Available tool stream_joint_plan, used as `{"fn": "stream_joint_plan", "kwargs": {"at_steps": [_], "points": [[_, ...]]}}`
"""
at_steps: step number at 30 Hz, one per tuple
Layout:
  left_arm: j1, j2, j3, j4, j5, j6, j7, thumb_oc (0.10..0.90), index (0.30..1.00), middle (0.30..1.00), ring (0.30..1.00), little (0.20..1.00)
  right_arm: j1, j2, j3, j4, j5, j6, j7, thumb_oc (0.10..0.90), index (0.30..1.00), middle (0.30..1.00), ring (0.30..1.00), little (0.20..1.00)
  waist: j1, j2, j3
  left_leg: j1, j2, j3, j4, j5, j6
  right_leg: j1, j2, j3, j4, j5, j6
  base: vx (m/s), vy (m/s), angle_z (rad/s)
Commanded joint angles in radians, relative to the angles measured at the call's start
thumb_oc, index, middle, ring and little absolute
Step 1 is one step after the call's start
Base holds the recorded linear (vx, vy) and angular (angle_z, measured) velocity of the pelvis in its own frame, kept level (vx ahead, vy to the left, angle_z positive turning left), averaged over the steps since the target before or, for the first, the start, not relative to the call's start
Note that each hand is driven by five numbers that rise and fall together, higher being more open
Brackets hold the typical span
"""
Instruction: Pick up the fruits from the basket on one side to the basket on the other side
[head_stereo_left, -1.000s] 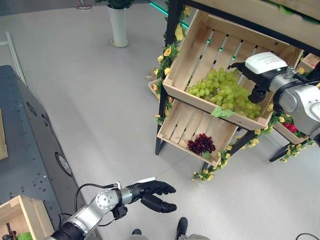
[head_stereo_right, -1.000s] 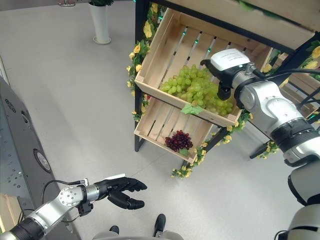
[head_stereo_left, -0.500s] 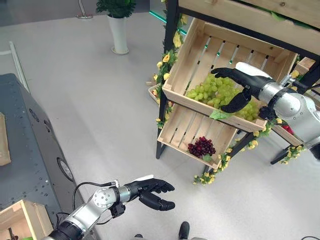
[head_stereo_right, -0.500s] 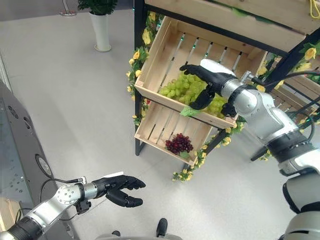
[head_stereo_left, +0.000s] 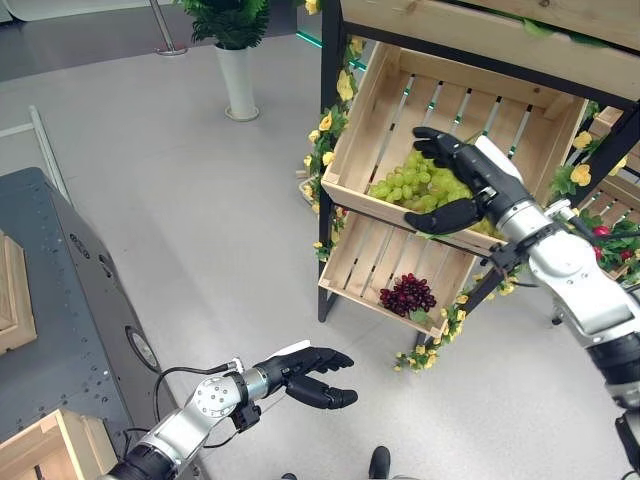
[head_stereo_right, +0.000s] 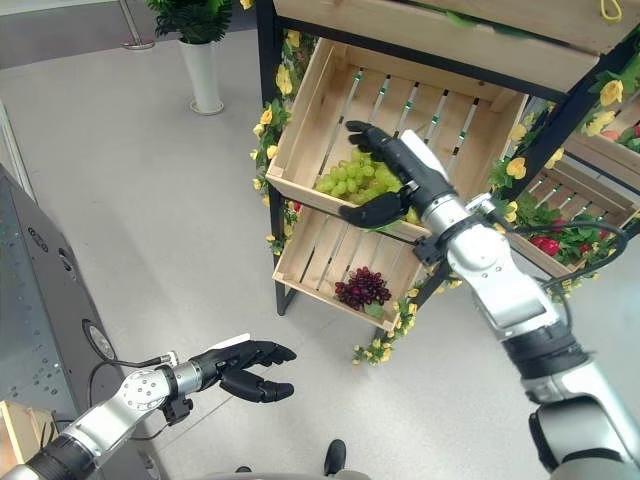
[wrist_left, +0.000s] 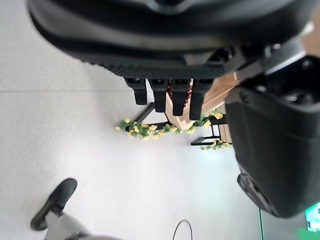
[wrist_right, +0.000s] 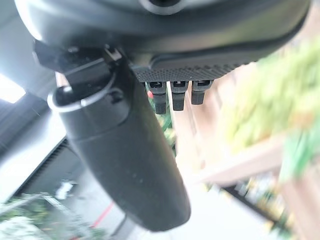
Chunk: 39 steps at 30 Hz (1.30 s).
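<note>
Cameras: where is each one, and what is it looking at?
Left eye view: on the head, looking down at the crates; both arms show, right hand open over the green grapes.
Right eye view: beside it, same scene, purple grapes in the lower crate.
Left wrist view: on the left arm, along its open left hand toward the floor.
Right wrist view: along the right hand, toward the grapes.

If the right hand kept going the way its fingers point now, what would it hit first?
Most likely the far left side of the upper wooden crate: the open right hand reaches right over the green grapes. Depth is uncertain.
</note>
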<state>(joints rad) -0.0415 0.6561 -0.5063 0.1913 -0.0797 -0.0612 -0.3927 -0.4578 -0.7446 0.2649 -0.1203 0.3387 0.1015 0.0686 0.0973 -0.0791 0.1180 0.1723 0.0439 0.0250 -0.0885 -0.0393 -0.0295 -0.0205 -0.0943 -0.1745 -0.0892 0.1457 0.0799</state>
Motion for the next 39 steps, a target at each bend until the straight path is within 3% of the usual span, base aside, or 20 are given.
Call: {"fn": "stream_joint_plan", "kwargs": {"at_steps": [1, 2, 6, 9, 11, 15, 20, 29, 32, 35, 37, 39], "points": [[-0.053, -0.008, 0.025, -0.015, 0.048, -0.097, 0.059, 0.800, 0.900, 0.900, 0.900, 0.900, -0.003, -0.009, -0.056, -0.057, 0.098, -0.040, 0.068, 0.800, 0.900, 0.900, 0.900, 0.900, 0.012, 0.012, -0.040, -0.060, -0.047, -0.036, 0.001, -0.025, 0.033, 0.100, -0.137, -0.027, 0.053, -0.090, 0.133, 0.00, 0.063, 0.01], [-0.048, -0.011, 0.032, -0.010, 0.058, -0.096, 0.065, 0.800, 0.900, 0.900, 0.900, 0.900, 0.017, 0.007, -0.053, -0.058, 0.126, -0.035, 0.078, 0.800, 0.900, 0.900, 0.900, 0.900, 0.014, 0.013, -0.039, -0.061, -0.049, -0.035, 0.001, -0.024, 0.035, 0.096, -0.141, -0.027, 0.055, -0.085, 0.135, -0.01, 0.091, 0.04], [-0.015, -0.028, 0.063, 0.019, 0.117, -0.077, 0.130, 0.800, 0.900, 0.900, 0.900, 0.900, 0.152, 0.161, -0.003, 0.014, 0.247, -0.120, 0.146, 0.800, 0.900, 0.900, 0.900, 0.900, 0.036, 0.015, -0.026, -0.065, -0.062, -0.036, 0.001, -0.032, 0.048, 0.065, -0.169, -0.036, 0.096, -0.052, 0.150, -0.01, 0.050, 0.03], [0.005, -0.034, 0.084, 0.006, 0.119, -0.070, 0.143, 0.800, 0.900, 0.900, 0.900, 0.900, 0.198, 0.225, 0.020, 0.061, 0.252, -0.165, 0.170, 0.800, 0.900, 0.900, 0.900, 0.900, 0.047, 0.020, -0.023, -0.073, -0.062, -0.041, 0.001, -0.026, 0.052, 0.063, -0.164, -0.034, 0.103, -0.069, 0.144, -0.02, -0.022, 0.04], [0.032, -0.048, 0.097, -0.001, 0.126, -0.060, 0.183, 0.800, 0.900, 0.900, 0.900, 0.900, 0.281, 0.276, 0.061, 0.106, 0.231, -0.220, 0.185, 0.800, 0.900, 0.900, 0.900, 0.900, 0.040, 0.027, -0.022, -0.080, -0.059, -0.044, 0.003, -0.016, 0.056, 0.065, -0.130, -0.003, 0.100, -0.107, 0.132, -0.04, -0.089, 0.15], [0.028, -0.060, 0.081, 0.014, 0.145, -0.037, 0.243, 0.800, 0.900, 0.900, 0.900, 0.900, 0.380, 0.296, 0.098, 0.159, 0.192, -0.258, 0.190, 0.800, 0.900, 0.900, 0.900, 0.900, 0.002, 0.029, -0.018, -0.087, -0.056, -0.067, 0.012, -0.008, 0.058, 0.055, -0.065, 0.062, 0.126, -0.154, 0.100, -0.03, -0.155, 0.21], [0.060, -0.074, 0.120, 0.033, 0.147, 0.057, 0.334, 0.800, 0.900, 0.900, 0.900, 0.900, 0.447, 0.327, 0.134, 0.260, 0.202, -0.207, 0.204, 0.800, 0.900, 0.900, 0.900, 0.900, -0.006, 0.024, -0.017, -0.081, -0.042, -0.079, 0.011, 0.004, 0.035, 0.087, -0.034, 0.050, 0.078, -0.153, 0.070, -0.06, -0.259, 0.38], [0.099, -0.136, 0.162, -0.001, -0.081, 0.108, 0.398, 0.800, 0.900, 0.900, 0.900, 0.900, 0.459, 0.336, 0.162, 0.322, 0.233, -0.125, 0.247, 0.800, 0.900, 0.900, 0.900, 0.900, 0.026, 0.035, 0.020, -0.162, 0.014, -0.082, 0.029, 0.085, -0.048, 0.102, 0.020, -0.024, 0.010, -0.139, 0.018, -0.10, -0.220, 0.18], [0.099, -0.142, 0.172, -0.020, -0.091, 0.114, 0.400, 0.800, 0.900, 0.900, 0.900, 0.900, 0.436, 0.331, 0.179, 0.344, 0.232, -0.091, 0.225, 0.800, 0.900, 0.900, 0.900, 0.900, 0.043, 0.041, 0.035, -0.188, 0.021, -0.075, 0.011, 0.119, -0.061, 0.099, 0.027, -0.050, 0.007, -0.142, 0.009, -0.11, -0.087, 0.51], [0.094, -0.133, 0.175, -0.042, -0.105, 0.117, 0.393, 0.800, 0.900, 0.900, 0.900, 0.900, 0.420, 0.326, 0.184, 0.353, 0.297, -0.070, 0.236, 0.800, 0.900, 0.900, 0.900, 0.900, 0.043, 0.043, 0.045, -0.214, 0.045, -0.009, 0.012, 0.143, -0.075, 0.103, 0.028, -0.097, 0.007, -0.148, -0.004, -0.07, -0.002, 0.61], [0.065, -0.136, 0.156, -0.033, -0.087, 0.082, 0.328, 0.800, 0.900, 0.900, 0.900, 0.900, 0.417, 0.327, 0.168, 0.361, 0.363, -0.116, 0.207, 0.800, 0.900, 0.900, 0.900, 0.900, 0.026, 0.044, 0.052, -0.232, 0.083, 0.160, 0.031, 0.155, -0.084, 0.112, 0.013, -0.198, 0.021, -0.157, -0.016, -0.06, 0.053, 0.80], [0.037, -0.135, 0.133, -0.027, -0.078, 0.059, 0.287, 0.800, 0.900, 0.900, 0.900, 0.900, 0.422, 0.332, 0.157, 0.357, 0.434, -0.161, 0.167, 0.800, 0.900, 0.900, 0.900, 0.900, 0.005, 0.042, 0.051, -0.221, 0.101, 0.293, 0.088, 0.116, -0.084, 0.109, -0.009, -0.270, 0.066, -0.181, -0.017, -0.01, 0.128, 1.64]]}}
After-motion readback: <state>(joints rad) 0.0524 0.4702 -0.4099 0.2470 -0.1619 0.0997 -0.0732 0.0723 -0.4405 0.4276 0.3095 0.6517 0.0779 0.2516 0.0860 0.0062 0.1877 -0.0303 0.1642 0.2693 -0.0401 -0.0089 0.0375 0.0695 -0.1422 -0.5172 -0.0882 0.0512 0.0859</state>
